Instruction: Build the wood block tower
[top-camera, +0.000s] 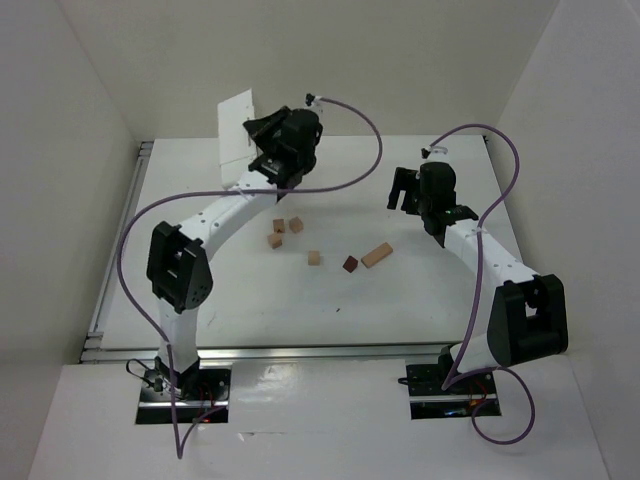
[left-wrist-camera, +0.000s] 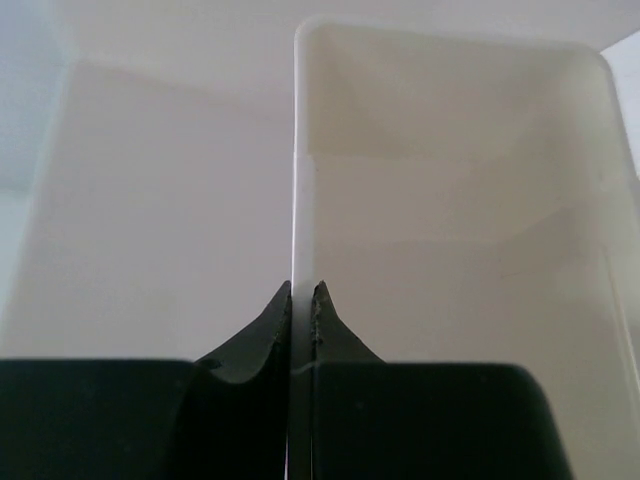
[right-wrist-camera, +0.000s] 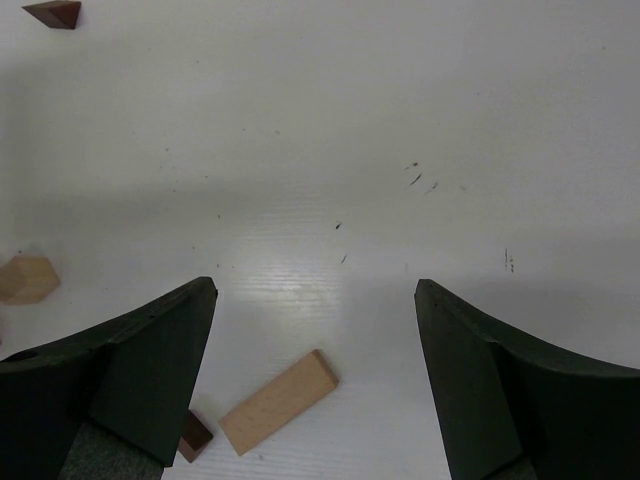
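1. Wood blocks (top-camera: 314, 258) lie loose mid-bench in the overhead view, between the arms. None are stacked, so no tower stands yet. The left tool (top-camera: 256, 140) holds a white tray (top-camera: 238, 115) tipped up at the far side, and the right tool (top-camera: 403, 190) hangs near the plank (top-camera: 377, 256).
2. Left wrist: the tool (left-wrist-camera: 302, 295) is pressed together on the tray's thin wall (left-wrist-camera: 450, 200).
3. Right wrist: the tool (right-wrist-camera: 315, 290) is spread wide above the bench (right-wrist-camera: 400, 120). The plank (right-wrist-camera: 278, 402) lies low between its fingers, with a maroon block (right-wrist-camera: 195, 435) just beside it. I'd centre over the plank, turn to span its narrow width, and descend squarely before closing.
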